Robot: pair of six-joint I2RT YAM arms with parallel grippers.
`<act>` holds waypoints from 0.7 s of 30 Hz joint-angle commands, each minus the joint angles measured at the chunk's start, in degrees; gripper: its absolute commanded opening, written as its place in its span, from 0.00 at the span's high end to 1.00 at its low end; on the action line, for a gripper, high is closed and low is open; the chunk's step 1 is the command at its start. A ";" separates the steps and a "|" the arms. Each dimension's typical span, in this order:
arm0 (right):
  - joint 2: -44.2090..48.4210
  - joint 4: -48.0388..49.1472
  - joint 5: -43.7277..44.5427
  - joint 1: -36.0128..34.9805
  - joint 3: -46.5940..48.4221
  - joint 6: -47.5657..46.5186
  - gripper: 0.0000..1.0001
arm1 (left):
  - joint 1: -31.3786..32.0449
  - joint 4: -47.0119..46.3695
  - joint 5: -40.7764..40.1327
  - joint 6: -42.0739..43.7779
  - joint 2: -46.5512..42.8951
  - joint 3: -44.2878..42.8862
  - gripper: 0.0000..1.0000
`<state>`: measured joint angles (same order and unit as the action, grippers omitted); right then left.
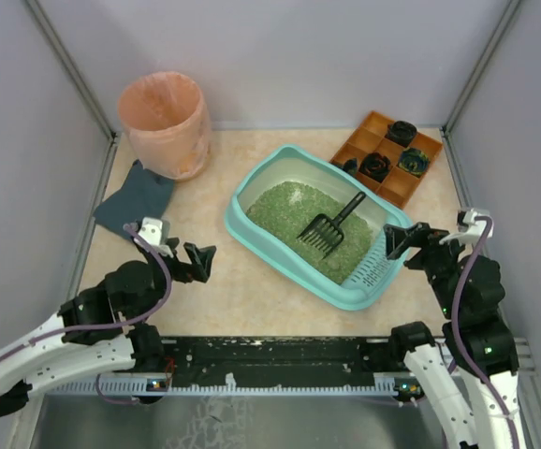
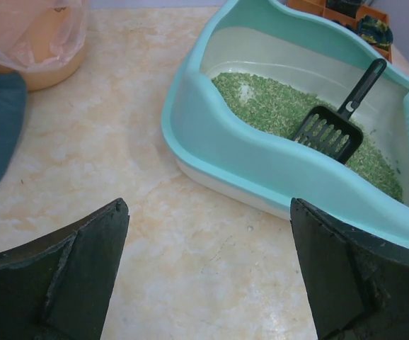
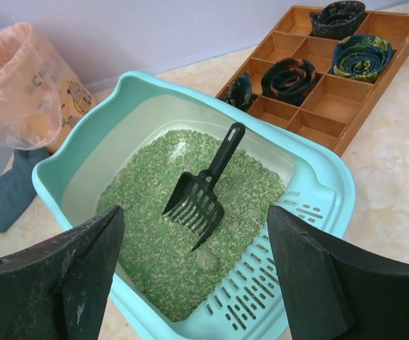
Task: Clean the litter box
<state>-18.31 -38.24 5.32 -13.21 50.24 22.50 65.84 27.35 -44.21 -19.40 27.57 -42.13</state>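
At the near edge, left gripper [image 2: 208, 212] and right gripper [image 3: 196, 210] hover spread wide, empty. Mid-table: litter box [image 1: 252, 192], nearer the right one, scoop [image 1: 331, 227] resting in the litter [image 1: 285, 210]. Looks like step one; next probably grab the scoop handle. Far left: bin [image 1: 163, 122].

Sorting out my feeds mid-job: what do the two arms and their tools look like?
Both the left arm and right arm have white shells, black joints and a looped purple cable. The left tool and right tool are black, each with two broad wedge-shaped fingers, matt and scuffed.
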 commanded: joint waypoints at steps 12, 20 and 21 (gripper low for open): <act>0.30 2.93 2.22 0.34 -1.00 -0.75 0.19 | -0.10 5.65 0.82 -2.69 3.84 0.49 0.01; -5.51 -0.71 5.51 0.34 0.50 0.25 0.19 | -0.15 7.45 0.72 -4.72 5.23 0.19 0.00; -8.00 -1.72 5.27 0.32 0.90 0.70 0.19 | -0.24 7.73 1.03 -4.96 5.36 0.18 0.00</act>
<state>-19.53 -38.09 8.14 -13.21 49.17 22.20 65.84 33.63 -43.90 -22.98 32.62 -41.47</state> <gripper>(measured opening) 0.808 0.998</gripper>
